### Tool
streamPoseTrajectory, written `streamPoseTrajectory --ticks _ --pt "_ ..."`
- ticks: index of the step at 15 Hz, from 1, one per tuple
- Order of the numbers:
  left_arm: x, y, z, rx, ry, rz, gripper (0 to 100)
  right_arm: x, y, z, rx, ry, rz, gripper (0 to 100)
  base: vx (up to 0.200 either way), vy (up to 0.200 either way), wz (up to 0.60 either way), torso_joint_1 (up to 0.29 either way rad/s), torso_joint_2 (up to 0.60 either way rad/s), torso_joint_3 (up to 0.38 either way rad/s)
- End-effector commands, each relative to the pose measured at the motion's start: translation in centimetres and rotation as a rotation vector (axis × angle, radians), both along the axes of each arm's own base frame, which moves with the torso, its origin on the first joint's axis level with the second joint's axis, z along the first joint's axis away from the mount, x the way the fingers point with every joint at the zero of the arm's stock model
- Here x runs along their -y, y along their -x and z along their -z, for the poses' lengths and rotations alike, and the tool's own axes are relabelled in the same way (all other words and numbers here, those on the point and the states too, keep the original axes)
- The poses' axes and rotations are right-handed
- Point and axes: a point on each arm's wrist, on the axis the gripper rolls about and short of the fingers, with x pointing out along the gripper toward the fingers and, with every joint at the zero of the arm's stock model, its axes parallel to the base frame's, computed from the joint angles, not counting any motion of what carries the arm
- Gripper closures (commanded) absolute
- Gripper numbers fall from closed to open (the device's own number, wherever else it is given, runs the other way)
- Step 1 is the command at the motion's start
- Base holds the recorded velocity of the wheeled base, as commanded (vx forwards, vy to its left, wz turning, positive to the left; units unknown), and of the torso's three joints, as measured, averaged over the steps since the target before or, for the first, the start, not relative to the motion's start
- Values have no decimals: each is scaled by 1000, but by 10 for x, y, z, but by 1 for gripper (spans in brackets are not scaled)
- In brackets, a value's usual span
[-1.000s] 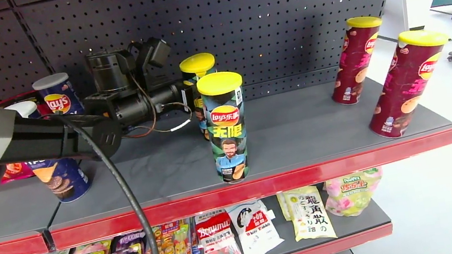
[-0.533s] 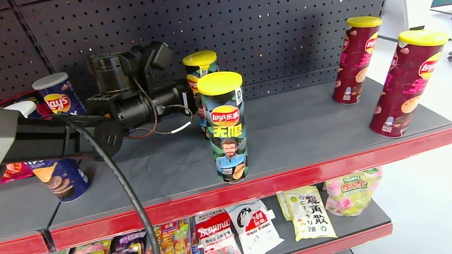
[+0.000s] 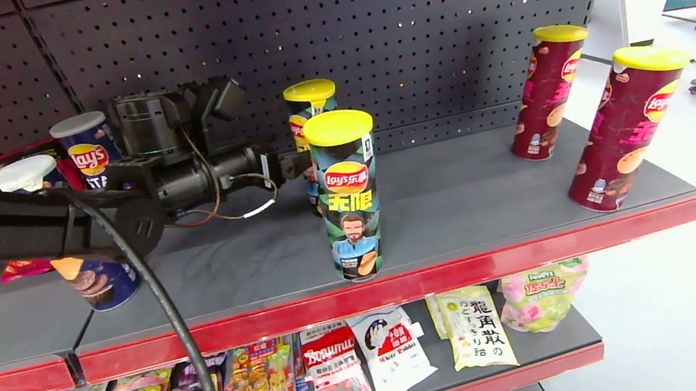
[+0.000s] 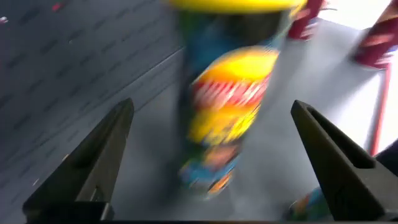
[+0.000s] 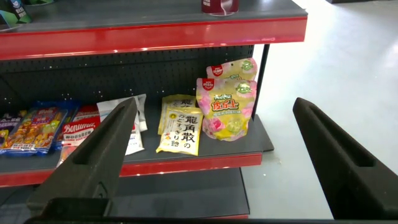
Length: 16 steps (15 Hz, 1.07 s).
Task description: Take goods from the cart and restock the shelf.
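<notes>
Two yellow-lidded tubes stand upright on the upper shelf [image 3: 460, 206], the rear tube [image 3: 309, 108] just behind the front tube [image 3: 348, 195]. Left of the front tube, the left jaws lie level, spread wide, pinching nothing, the rear tube straight ahead of them. The left arm is nearer. A red tube [image 3: 622, 134] stands well right of the front tube.
</notes>
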Motion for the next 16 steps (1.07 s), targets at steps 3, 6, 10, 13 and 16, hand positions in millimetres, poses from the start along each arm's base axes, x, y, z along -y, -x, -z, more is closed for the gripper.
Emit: streamPoseTrajectory --ticks 3,6,10,13,16 --pt "-28 26 -1 -38 -12 -54 0 0 0 0 -1 0 -2 0 0 0 0 0 0 0" --pt "-44 90 4 -105 -35 -50 0 0 0 0 -1 0 -2 0 0 0 0 0 0 0" --pt "-93 217 13 -161 -141 -311 0 0 0 0 -1 0 -1 0 0 0 0 0 0 0" --pt "-126 308 3 -119 -114 -480 0 0 0 0 -1 0 -1 0 0 0 0 0 0 0" --pt "-131 358 15 10 -69 -570 0 0 0 0 -1 0 -1 0 0 0 0 0 0 0"
